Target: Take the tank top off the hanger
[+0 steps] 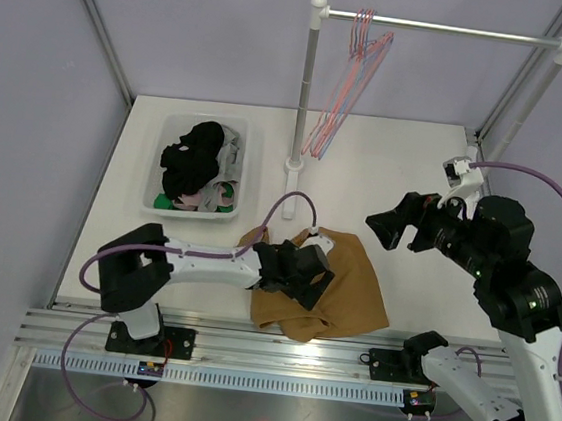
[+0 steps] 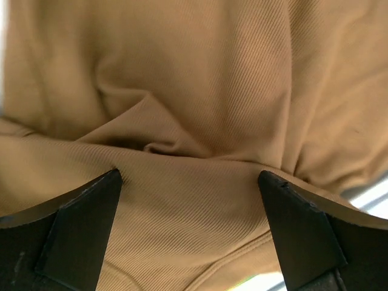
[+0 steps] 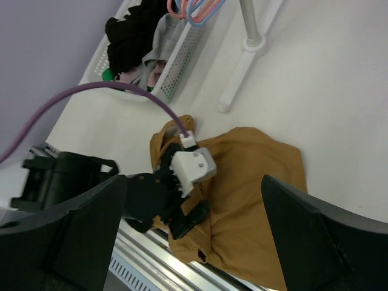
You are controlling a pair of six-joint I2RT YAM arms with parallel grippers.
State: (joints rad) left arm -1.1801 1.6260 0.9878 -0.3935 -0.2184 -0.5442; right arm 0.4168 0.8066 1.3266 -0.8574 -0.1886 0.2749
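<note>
**Tank top down on the table, both claws spread**

You'll find the tan tank top (image 1: 354,284) lying crumpled on the table (image 1: 407,163), close to the near edge and just in front of the left arm's base side. In the left wrist view its ribbed cloth (image 2: 200,91) fills the frame, creased into soft folds.

Your left gripper (image 2: 191,182) sits low over the garment's left half, jaws spread wide, with the fabric showing between the two dark fingers (image 2: 85,212). Nothing is pinched between them. Whether the tips press the cloth you cannot tell from these views.

Your right gripper (image 1: 388,227) hangs above the table to the right of the tank top, apart from it and tilted toward it. Its jaws stand wide apart and hold nothing; its wrist camera looks down at the tan cloth and at the left arm's wrist.

Farther back, the pink and blue hangers (image 1: 350,77) hang from the white rail (image 1: 441,28), well away from the tank top. To the left of the rail's foot stands a white basket (image 1: 236,181) holding black clothes (image 1: 197,151) and a few other garments.
</note>
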